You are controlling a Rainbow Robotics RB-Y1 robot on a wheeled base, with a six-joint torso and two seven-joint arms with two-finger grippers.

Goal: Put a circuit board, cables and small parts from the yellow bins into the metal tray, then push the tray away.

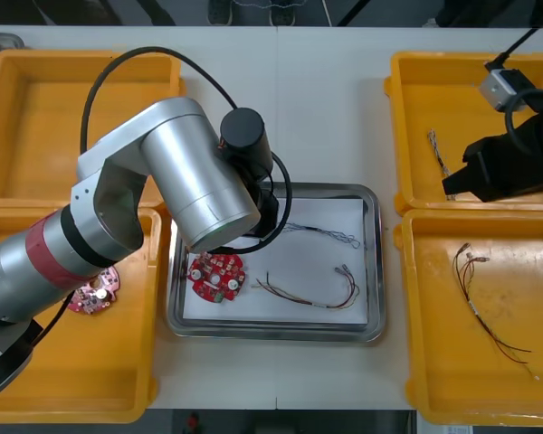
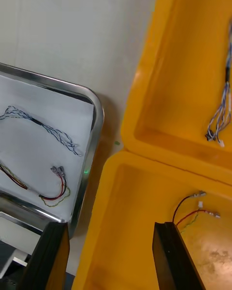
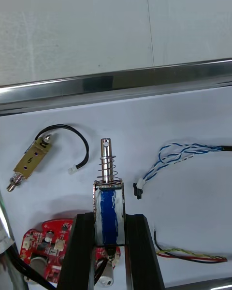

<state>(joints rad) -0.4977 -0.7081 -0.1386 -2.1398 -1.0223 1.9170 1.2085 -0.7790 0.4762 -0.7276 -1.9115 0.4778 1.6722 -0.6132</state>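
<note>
The tray (image 1: 376, 271) sits between yellow bins (image 1: 400, 136). The left gripper (image 3: 108, 220) is low over the tray, squeezing a metal part (image 3: 108, 193). The right gripper (image 2: 108, 237) hangs wide open above the right bins. A board (image 1: 217, 276) and cables (image 1: 321, 294) lie in the tray.

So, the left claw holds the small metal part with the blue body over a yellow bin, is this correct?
No. The left claw holds the small metal part over the metal tray, not over a yellow bin; the left wrist view shows it. The right claw hangs open over the right bins.
</note>
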